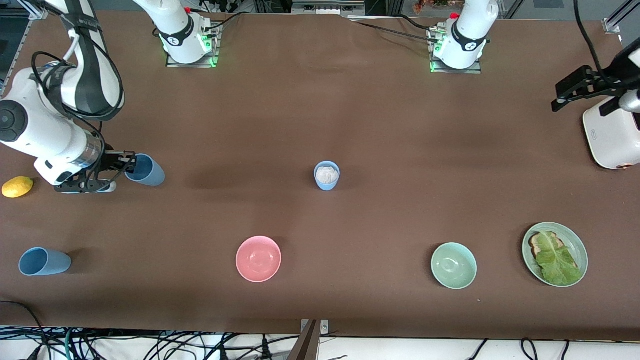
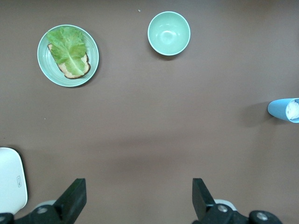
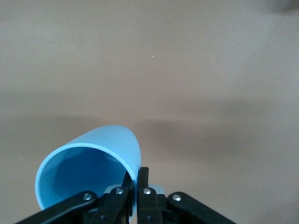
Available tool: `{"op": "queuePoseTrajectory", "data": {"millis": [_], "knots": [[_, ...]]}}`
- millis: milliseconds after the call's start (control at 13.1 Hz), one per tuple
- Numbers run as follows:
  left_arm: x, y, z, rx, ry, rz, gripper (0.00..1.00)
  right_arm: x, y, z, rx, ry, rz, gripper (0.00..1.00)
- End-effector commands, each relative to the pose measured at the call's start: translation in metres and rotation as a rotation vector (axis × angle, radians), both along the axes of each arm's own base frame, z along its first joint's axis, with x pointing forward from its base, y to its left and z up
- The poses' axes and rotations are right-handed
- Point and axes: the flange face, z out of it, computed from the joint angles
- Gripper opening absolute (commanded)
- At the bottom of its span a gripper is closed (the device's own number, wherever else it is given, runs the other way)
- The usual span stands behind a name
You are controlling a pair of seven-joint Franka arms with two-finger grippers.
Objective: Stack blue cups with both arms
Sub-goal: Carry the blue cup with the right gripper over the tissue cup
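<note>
A blue cup (image 1: pixel 147 171) is held upright above the right arm's end of the table, its mouth facing my right gripper (image 1: pixel 131 165). That gripper (image 3: pixel 136 175) is shut on the cup (image 3: pixel 88 172), pinching the rim with one finger inside and one outside. A second blue cup (image 1: pixel 44 261) stands upright nearer the front camera. A third blue cup (image 1: pixel 327 175) stands upright mid-table with something white in it, and it also shows in the left wrist view (image 2: pixel 285 110). My left gripper (image 1: pixel 560 101) waits high over its end of the table, open (image 2: pixel 138 196) and holding nothing.
A lemon (image 1: pixel 17 187) lies beside the right arm. A pink bowl (image 1: pixel 258 258), a pale green bowl (image 1: pixel 453 265) and a green plate (image 1: pixel 580 250) with bread and lettuce sit along the front. A white appliance (image 1: pixel 612 132) stands under the left gripper.
</note>
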Motion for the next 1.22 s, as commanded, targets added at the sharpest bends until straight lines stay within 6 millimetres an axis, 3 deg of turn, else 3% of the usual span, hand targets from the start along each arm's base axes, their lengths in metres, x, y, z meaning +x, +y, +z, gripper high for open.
{"op": "queuePoseTrajectory", "data": {"millis": [0,229,533,914,1143], "knots": [[-0.003,-0.006,-0.009,-0.011,0.025,-0.028,1.0,0.004,0.055,0.041,-0.004,0.026,-0.064,0.0],[-0.002,-0.001,-0.017,-0.01,0.065,-0.02,1.0,-0.003,0.132,0.052,0.015,0.011,-0.119,0.0],[0.006,0.011,-0.027,-0.013,0.083,-0.002,1.0,-0.011,0.232,0.034,0.043,0.012,-0.093,0.0],[0.006,0.009,-0.026,-0.013,0.081,-0.008,1.0,-0.012,0.323,0.032,0.103,0.002,-0.229,0.0],[0.006,0.008,-0.028,-0.013,0.084,-0.009,1.0,-0.027,0.372,0.031,0.148,-0.046,-0.248,0.0]]}}
